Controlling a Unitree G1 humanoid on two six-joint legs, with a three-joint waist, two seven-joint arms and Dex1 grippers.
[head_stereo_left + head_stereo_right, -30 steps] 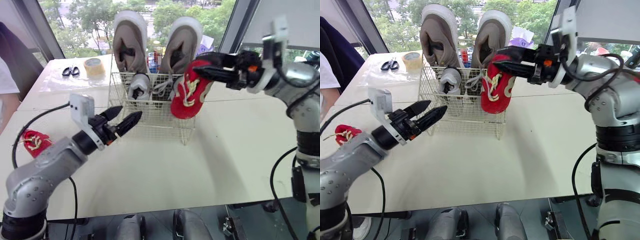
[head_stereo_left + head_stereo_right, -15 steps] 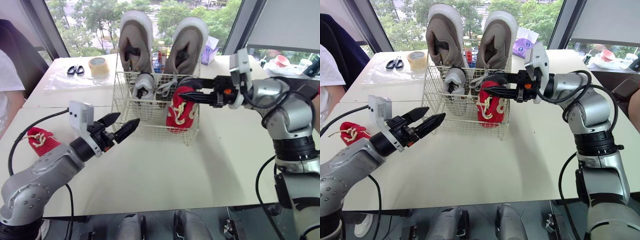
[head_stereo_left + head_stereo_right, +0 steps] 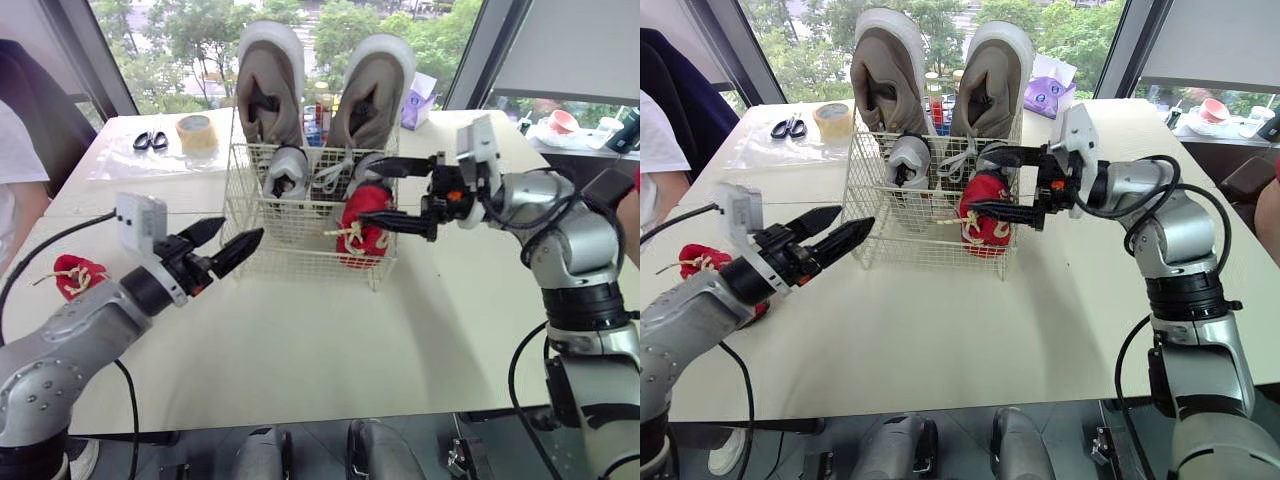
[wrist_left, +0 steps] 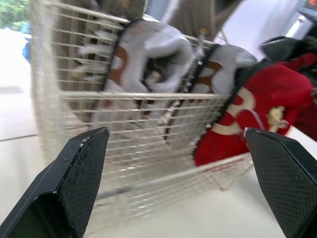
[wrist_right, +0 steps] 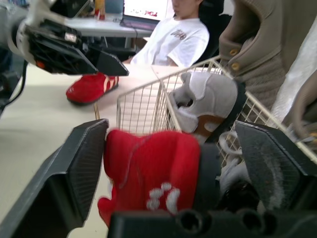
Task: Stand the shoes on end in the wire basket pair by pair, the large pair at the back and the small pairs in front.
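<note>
Wire basket (image 3: 300, 255) sits mid-counter (image 3: 330, 340). Inside it, the large tan shoes (image 3: 268, 85) stand on end along the 12 o'clock wall, soles facing away. The small grey shoes (image 3: 288, 172) are upright just in front of them. One red shoe (image 3: 362, 222) is in the basket's 4 o'clock corner, roughly on end and leaning a little, next to the right-hand grey shoe. Right tool (image 3: 402, 194) comes in from 3 o'clock with its jaws spread wide, one finger above the red shoe and one in front of it. The shoe lies between them, and contact with either finger cannot be confirmed. Left tool (image 3: 224, 238) hovers over the counter near the basket's 8 o'clock corner, jaws parted, nothing in them, pointing at the basket. Second red shoe (image 3: 74, 274) lies on the counter at 9 o'clock, well apart from the basket, beside the left arm. Scissors (image 3: 146, 140) and a tape roll (image 3: 197, 133) are at 11 o'clock.
</note>
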